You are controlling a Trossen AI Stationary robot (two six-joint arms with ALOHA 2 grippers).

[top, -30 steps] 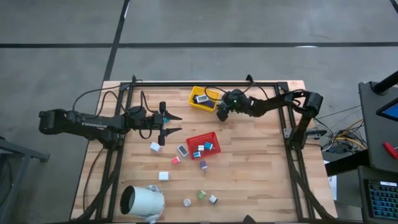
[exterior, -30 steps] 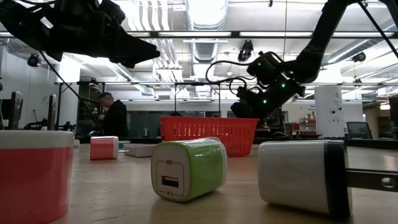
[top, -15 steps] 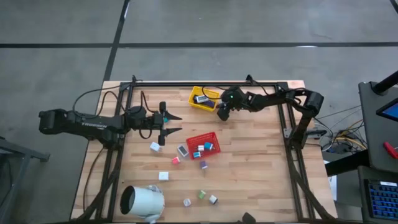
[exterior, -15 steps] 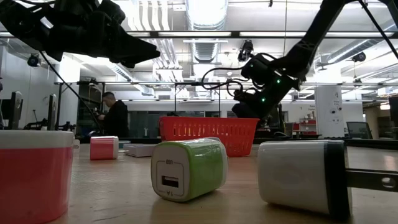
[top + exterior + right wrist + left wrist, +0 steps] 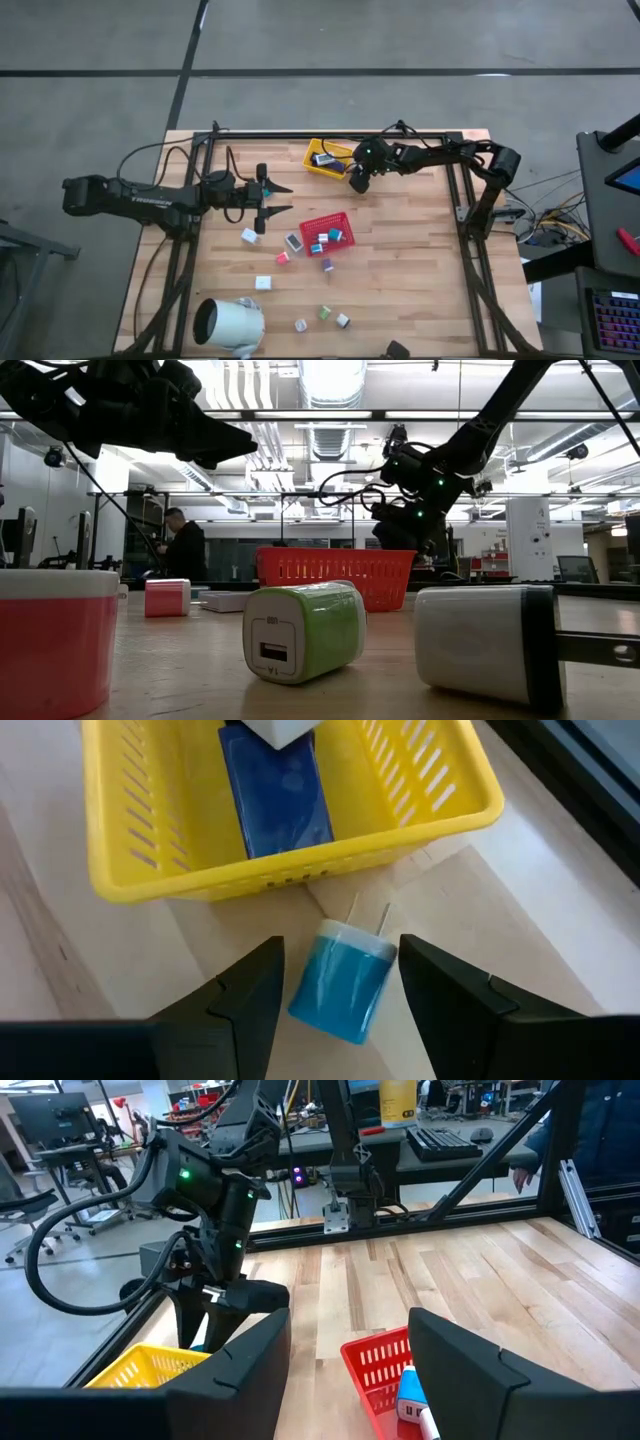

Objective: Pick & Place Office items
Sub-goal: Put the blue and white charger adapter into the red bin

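While the left gripper (image 5: 279, 198) is held over the left half of the counter (image 5: 400, 270), its jaws are seen spread wide with nothing between them. Just beside it, a white block (image 5: 249, 236) lies on the wood. A large white cylinder (image 5: 228, 322) is seen on its side near the front left corner, with another white piece (image 5: 263, 283) between it and the trays. Toward the middle, the red tray (image 5: 326, 233) holds several small office items, and a grey-framed piece (image 5: 293, 241), a pink one (image 5: 282, 257) and a purple one (image 5: 327, 265) lie just beside it. Three more pieces, among them a green block (image 5: 324, 313), are found near the front edge. At the back, the yellow tray (image 5: 329, 158) is seen holding a navy piece (image 5: 278, 798) with a white one on top. Further right, the right gripper (image 5: 356, 184) is positioned just beside that tray; its jaws are open around a teal plug block (image 5: 345, 983), which lies on the counter outside the tray wall, prongs toward the tray. It cannot be told whether the fingers touch the block.
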